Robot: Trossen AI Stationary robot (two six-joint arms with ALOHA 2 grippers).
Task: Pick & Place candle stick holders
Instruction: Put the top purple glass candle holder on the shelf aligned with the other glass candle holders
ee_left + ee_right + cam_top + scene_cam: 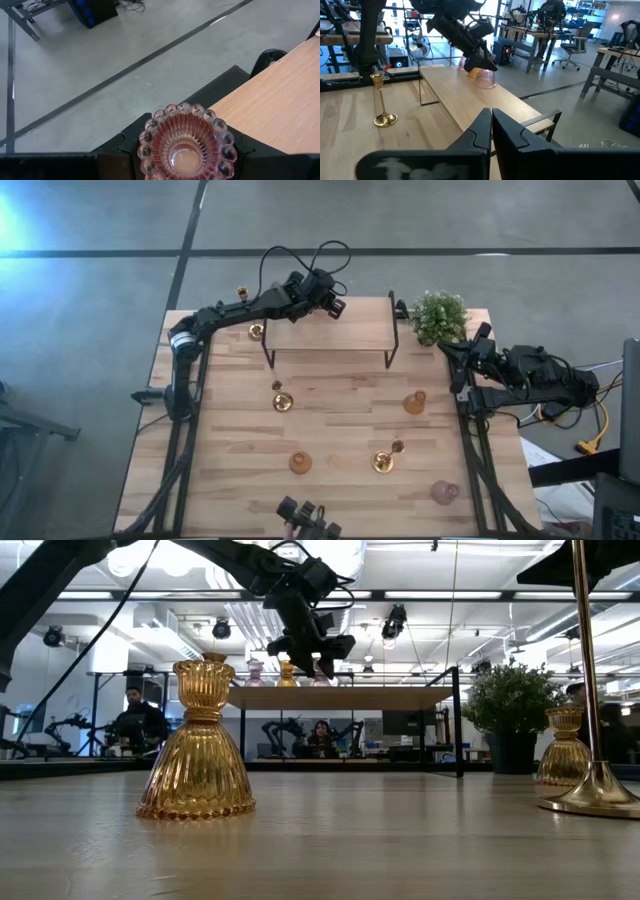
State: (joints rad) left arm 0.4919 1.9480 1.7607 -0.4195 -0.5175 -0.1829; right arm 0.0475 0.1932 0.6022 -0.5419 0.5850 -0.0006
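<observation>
Amber, pink and gold candle stick holders stand upright, scattered.

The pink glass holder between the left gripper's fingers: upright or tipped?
Upright: the pink glass holder stands on the shelf, cup opening upward, the left gripper around it.

Open board lies mid-table — scattered holders, the raised shelf and plant block its far edge.

grey concrete floor (dark seam lines), ceiling lights, desks, office chairs
</observation>
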